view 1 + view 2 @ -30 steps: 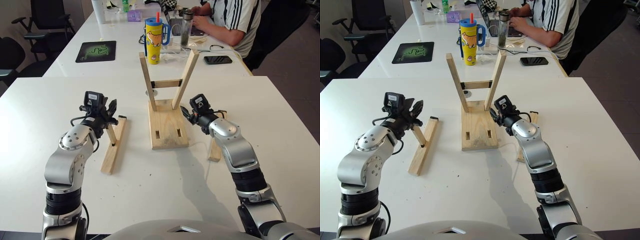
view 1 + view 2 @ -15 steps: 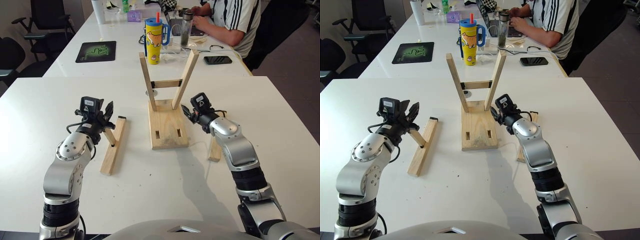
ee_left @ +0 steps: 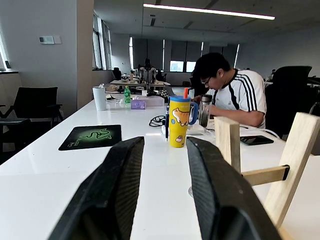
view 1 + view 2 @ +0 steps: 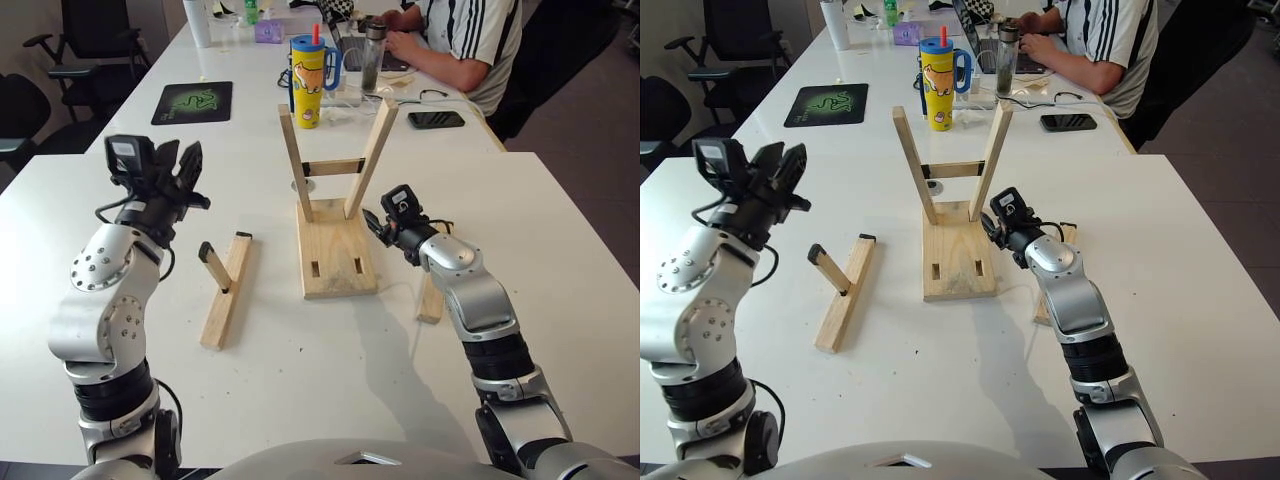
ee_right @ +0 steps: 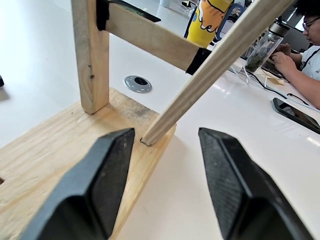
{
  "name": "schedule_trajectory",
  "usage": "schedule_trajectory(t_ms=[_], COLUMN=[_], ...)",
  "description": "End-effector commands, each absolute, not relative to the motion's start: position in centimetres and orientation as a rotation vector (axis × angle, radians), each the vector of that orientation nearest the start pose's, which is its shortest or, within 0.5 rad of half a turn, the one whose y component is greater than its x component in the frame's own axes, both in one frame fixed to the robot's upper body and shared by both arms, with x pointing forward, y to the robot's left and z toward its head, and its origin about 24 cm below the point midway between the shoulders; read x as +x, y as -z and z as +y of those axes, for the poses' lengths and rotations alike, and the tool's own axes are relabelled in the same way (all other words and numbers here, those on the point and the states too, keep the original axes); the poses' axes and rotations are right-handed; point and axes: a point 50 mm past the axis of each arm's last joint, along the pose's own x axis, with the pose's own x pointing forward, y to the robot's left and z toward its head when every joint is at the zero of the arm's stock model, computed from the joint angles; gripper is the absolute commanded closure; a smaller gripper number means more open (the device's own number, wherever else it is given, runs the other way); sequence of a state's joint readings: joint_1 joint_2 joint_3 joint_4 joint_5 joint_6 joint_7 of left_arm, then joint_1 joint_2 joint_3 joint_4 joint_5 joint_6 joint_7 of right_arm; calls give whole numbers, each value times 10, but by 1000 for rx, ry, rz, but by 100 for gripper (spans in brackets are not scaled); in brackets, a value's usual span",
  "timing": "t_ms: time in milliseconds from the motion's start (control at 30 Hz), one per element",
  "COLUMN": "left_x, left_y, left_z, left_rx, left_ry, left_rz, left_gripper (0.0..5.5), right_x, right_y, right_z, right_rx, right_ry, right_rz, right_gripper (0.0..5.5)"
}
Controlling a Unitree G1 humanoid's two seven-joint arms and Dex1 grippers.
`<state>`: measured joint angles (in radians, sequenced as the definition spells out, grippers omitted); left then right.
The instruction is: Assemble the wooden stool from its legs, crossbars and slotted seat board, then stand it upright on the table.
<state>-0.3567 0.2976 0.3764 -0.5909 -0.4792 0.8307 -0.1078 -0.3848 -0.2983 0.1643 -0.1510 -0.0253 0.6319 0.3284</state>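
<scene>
While the board (image 4: 338, 262) lies flat on the table (image 4: 300, 390), slots up, one leg frame (image 4: 335, 167) stands in its far slots, likely so remaining parts drop in from above. Right gripper (image 4: 374, 225) sits at that frame's base, jaws wide, empty (probably placed to steady it). Left gripper (image 4: 176, 170) hangs high, apart from the loose leg (image 4: 225, 290), jaws apart, holding nothing.

- We call this an open-plan office.
- We see long white tables (image 4: 250, 105) in rows, with black swivel chairs (image 4: 95, 30) beside them.
- We note desk clutter: mouse pad (image 4: 192, 102), phone (image 4: 436, 120), yellow cup (image 4: 308, 82).
- We see ceiling strip lights (image 3: 208, 11), a wall thermostat (image 3: 47, 39), far windows (image 3: 177, 66) and more desks behind.
</scene>
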Motion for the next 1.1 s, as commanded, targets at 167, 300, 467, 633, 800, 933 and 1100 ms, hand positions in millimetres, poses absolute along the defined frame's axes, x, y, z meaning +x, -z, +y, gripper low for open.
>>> schedule_trajectory(t_ms=[167,300,467,633,800,933,1100], left_x=[246,211,202,197,192,189,189], left_y=[-131,-87,-88,-90,-76,-65,-61], left_z=[280,262,253,241,228,222,221], left_rx=[-62,137,196,210,214,269,359], left_ry=[-22,320,449,512,520,519,513], left_rz=[207,530,598,635,708,742,749], left_gripper=[365,309,242,171,115,115,165], right_x=[305,303,301,300,301,301,302], right_y=[-116,-114,-111,-111,-111,-112,-112], right_z=[-134,-138,-139,-140,-139,-138,-137], right_rx=[-362,-361,-357,-360,-364,-366,-367], right_ry=[-423,-403,-393,-391,-393,-397,-404], right_rz=[168,173,177,180,177,173,171], right_gripper=[314,314,314,314,314,314,314])
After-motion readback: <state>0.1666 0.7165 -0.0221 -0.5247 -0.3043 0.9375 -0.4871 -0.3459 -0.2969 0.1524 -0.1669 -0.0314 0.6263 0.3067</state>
